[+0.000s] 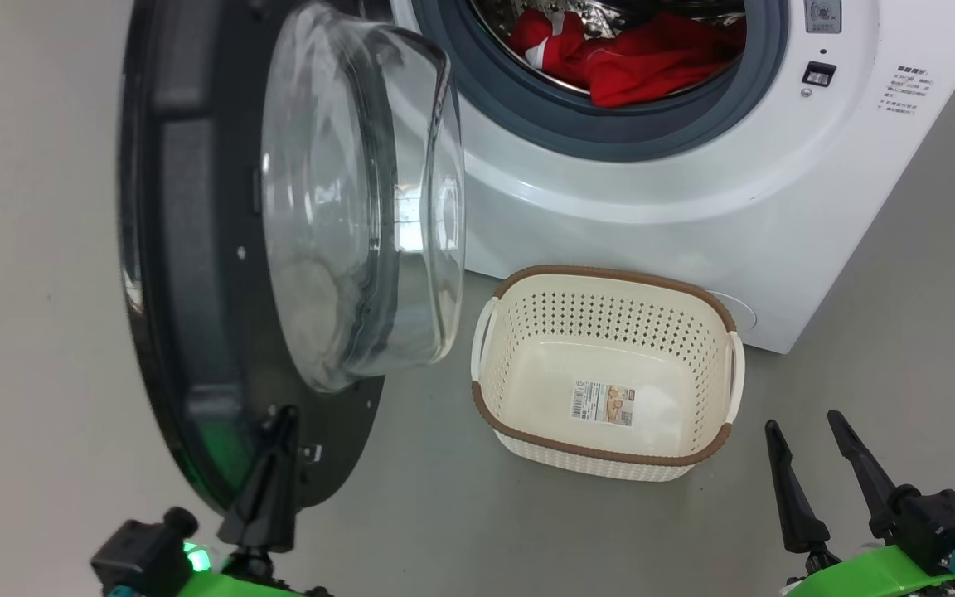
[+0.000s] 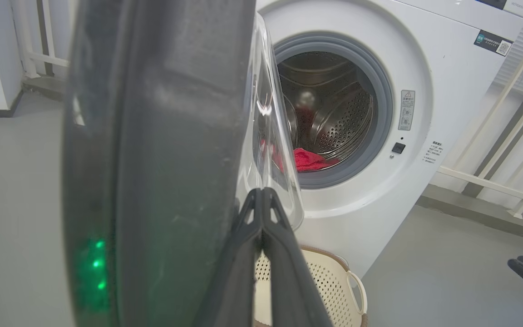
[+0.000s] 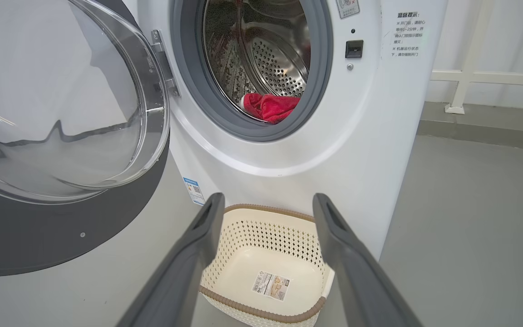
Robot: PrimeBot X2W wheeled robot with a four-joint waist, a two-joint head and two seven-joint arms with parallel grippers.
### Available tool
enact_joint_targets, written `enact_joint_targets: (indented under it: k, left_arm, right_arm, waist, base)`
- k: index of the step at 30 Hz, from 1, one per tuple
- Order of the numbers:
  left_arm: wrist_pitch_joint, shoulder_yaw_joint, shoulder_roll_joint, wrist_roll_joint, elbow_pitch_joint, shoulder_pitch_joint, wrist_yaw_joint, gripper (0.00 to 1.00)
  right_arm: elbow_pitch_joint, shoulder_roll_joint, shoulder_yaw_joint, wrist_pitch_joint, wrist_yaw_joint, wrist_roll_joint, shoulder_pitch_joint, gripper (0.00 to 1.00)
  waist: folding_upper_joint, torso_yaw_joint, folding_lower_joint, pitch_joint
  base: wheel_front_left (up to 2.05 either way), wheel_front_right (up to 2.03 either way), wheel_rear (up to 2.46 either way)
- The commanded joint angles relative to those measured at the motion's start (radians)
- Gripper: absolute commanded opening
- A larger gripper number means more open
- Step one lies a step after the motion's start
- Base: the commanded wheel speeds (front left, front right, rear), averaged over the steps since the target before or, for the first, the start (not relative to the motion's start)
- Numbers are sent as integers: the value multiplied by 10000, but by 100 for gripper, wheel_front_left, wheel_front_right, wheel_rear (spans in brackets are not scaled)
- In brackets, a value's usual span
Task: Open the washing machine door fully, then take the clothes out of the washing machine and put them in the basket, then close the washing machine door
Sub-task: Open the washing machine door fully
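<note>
**Door at part swing, left arm placed to push it wider**

The washing machine door [image 1: 196, 207] stood swung out from the washing machine [image 1: 652, 191], roughly square to its front. Its glass bowl [image 1: 361, 207] faced the basket [image 1: 610, 272] on the floor [image 1: 900, 332]. The clothes [image 1: 643, 58] lay red in the drum.

The left jaws were pressed together into one blade. Their tip lay at the door's lower inner face, beneath the bowl; contact could not be confirmed. The right jaws stood wide apart and empty, near the basket.

The door appeared short of fully open. A good finish would likely mean pushing on the dark inner face near the outer rim, far from the hinge. The push should follow the door's arc slowly and stay off the glass, since a narrow tip might slip past the rim.
</note>
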Motion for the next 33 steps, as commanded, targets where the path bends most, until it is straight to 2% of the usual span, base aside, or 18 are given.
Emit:
enact_joint_targets:
  k: [1,16,33]
  left_arm:
    - [-51,675,131,103,-182,-95,154,0]
    - [-51,3369,131,763,235,-625,36,0]
    - [-51,5669,131,1550,1104,-1944,-244,0]
  right_arm:
    - [-268,-70,250,-65,73,12,-260,100]
    - [-231,-145,363,-65,73,3,-345,100]
    - [-233,-212,486,-65,73,25,-456,100]
  waist:
    - [0,-4,0,9]
    - [0,-147,0,249]
    - [0,-329,0,554]
  base:
    - [0,0,0]
    - [0,0,0]
    - [0,0,0]
